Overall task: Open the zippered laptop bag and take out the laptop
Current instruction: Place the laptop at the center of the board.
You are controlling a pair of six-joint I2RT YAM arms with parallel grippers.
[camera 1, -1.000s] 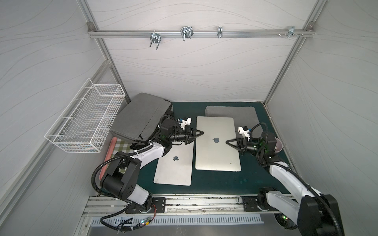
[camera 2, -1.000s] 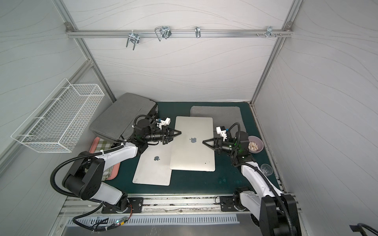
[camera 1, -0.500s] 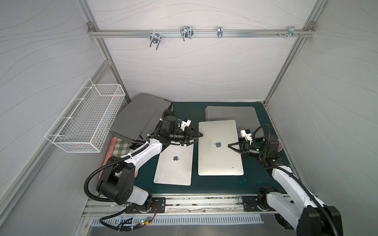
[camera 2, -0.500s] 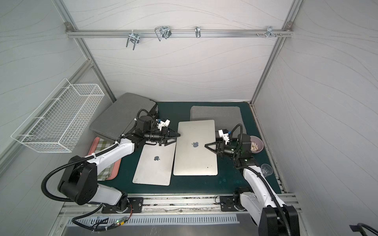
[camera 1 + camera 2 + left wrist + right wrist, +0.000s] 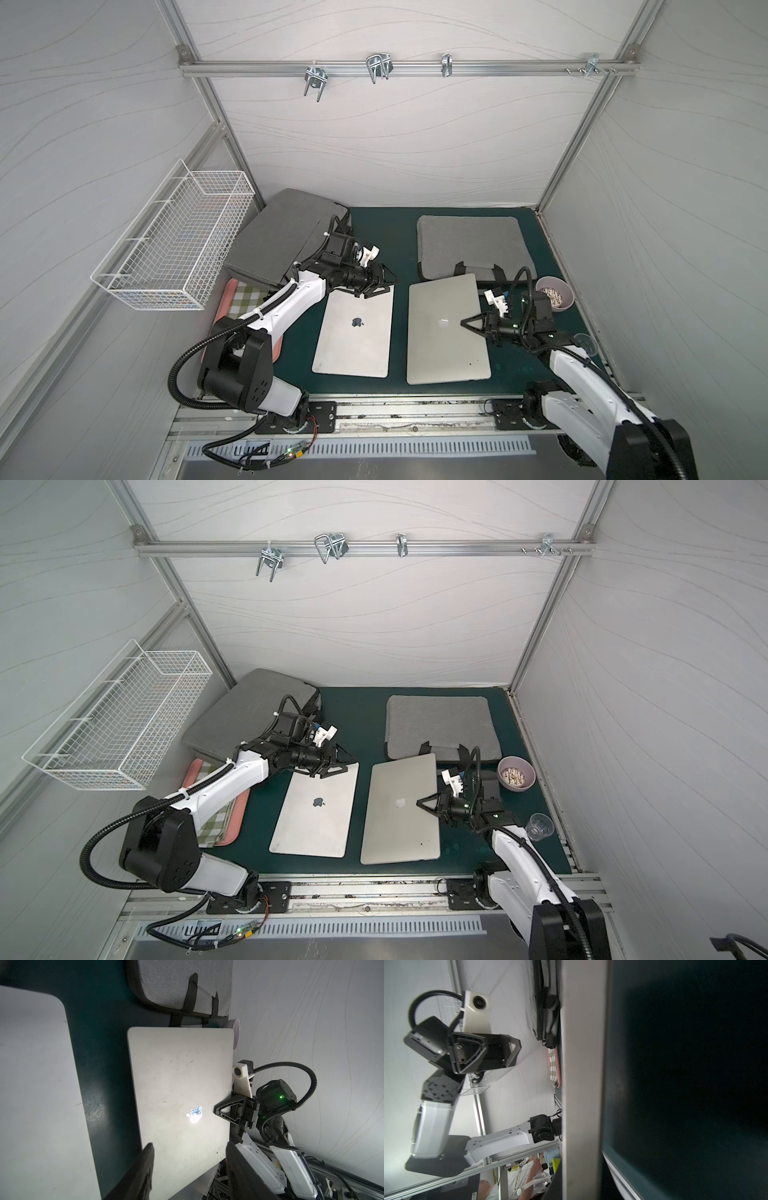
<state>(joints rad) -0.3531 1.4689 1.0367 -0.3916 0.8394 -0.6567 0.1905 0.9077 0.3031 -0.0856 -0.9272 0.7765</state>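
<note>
A silver laptop point(image 5: 444, 345) point(image 5: 399, 829) is held tilted right of centre over the green mat, in front of the flat grey laptop bag point(image 5: 469, 241) point(image 5: 438, 725) with black straps. My right gripper point(image 5: 463, 323) point(image 5: 417, 803) is shut on the laptop's right edge, near the logo. In the right wrist view the laptop point(image 5: 583, 1064) runs as a pale band between the jaws. My left gripper point(image 5: 392, 284) point(image 5: 353, 761) point(image 5: 189, 1145) hangs open and holds nothing, left of the laptop's point(image 5: 178, 1076) back corner, apart from it. The bag point(image 5: 176, 980) sits beyond.
A second silver laptop point(image 5: 353, 345) point(image 5: 313, 820) lies under the left gripper. Another grey bag point(image 5: 278, 237) leans at the back left over a pink tray point(image 5: 232, 303). A bowl point(image 5: 555, 293) and a clear cup point(image 5: 539, 827) stand by the right arm. A wire basket point(image 5: 174, 245) hangs on the left wall.
The left gripper opened, let go of the laptop's left edge and drew back left. The right gripper pulled the laptop toward the front right, away from the bag.
</note>
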